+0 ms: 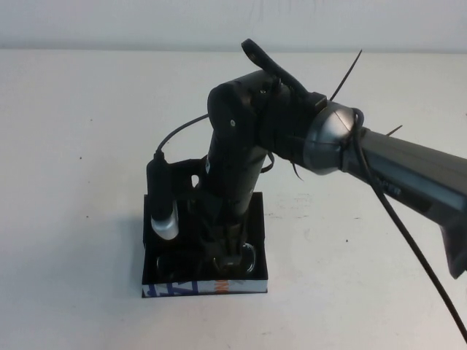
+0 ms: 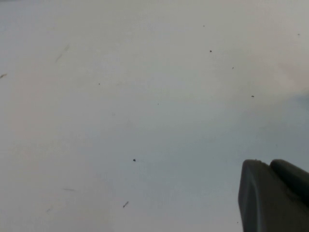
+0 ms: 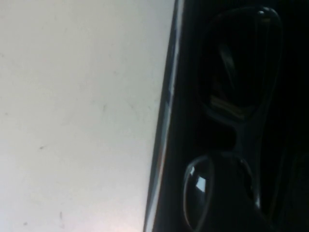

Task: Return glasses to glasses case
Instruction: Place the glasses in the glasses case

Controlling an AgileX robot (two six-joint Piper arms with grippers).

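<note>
The glasses case (image 1: pixel 204 287) is a black open box with a white printed front edge, near the table's front centre. The glasses (image 1: pixel 246 259) lie inside it. In the right wrist view the dark frame (image 3: pixel 240 126) shows with both lenses, beside the case wall (image 3: pixel 166 121). My right gripper (image 1: pixel 228 255) reaches straight down into the case and is still part open at the glasses near one lens. My left gripper (image 2: pixel 270 166) shows only in the left wrist view, over bare table. It is shut and empty and is out of the high view.
The right arm (image 1: pixel 408 168) stretches in from the right, with its cable hanging beside it. A black cylindrical camera (image 1: pixel 161 204) on that arm's wrist hangs over the case's left side. White table (image 1: pixel 80 182) lies all around the case.
</note>
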